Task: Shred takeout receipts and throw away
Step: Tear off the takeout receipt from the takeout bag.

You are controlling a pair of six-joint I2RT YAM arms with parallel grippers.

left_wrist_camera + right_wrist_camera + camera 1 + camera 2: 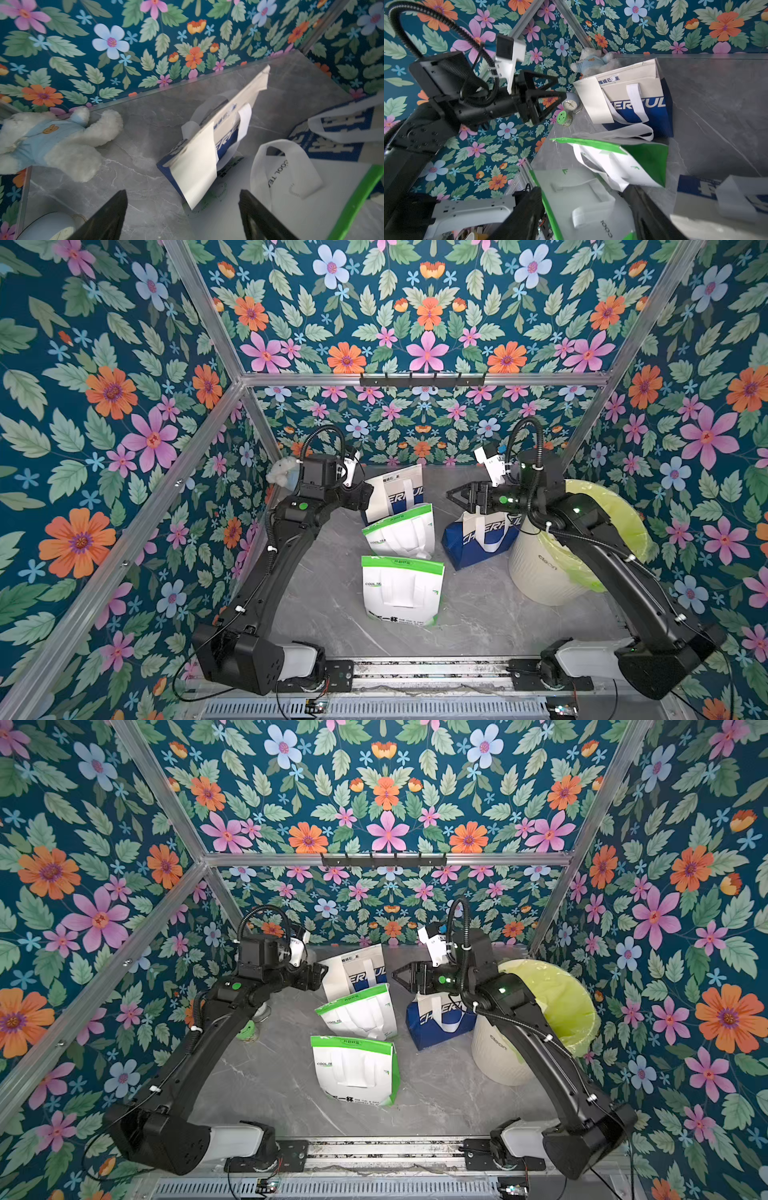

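Floral-papered booth, grey marble-look tabletop (320,605). Left gripper (182,193): fingers spread, empty, just short of takeout receipt (195,164). One receipt plain to see: thin, flat white rectangle against face of rear white-and-blue bag (405,489). Right gripper (451,494): fingers apart, empty, above second white-and-blue bag (478,547). Middle white-and-green bag (399,535), front white-and-green bag (401,593): floppy strap handles. Ribbed cream bin (536,572), yellow-green liner, at right.

White receipt (380,502) against far bag (409,488)

Gap beside the bin
White-and-green paper bag (401,593) and cream ribbed plastic bin (536,580) flank bare grey marble tabletop (478,614).
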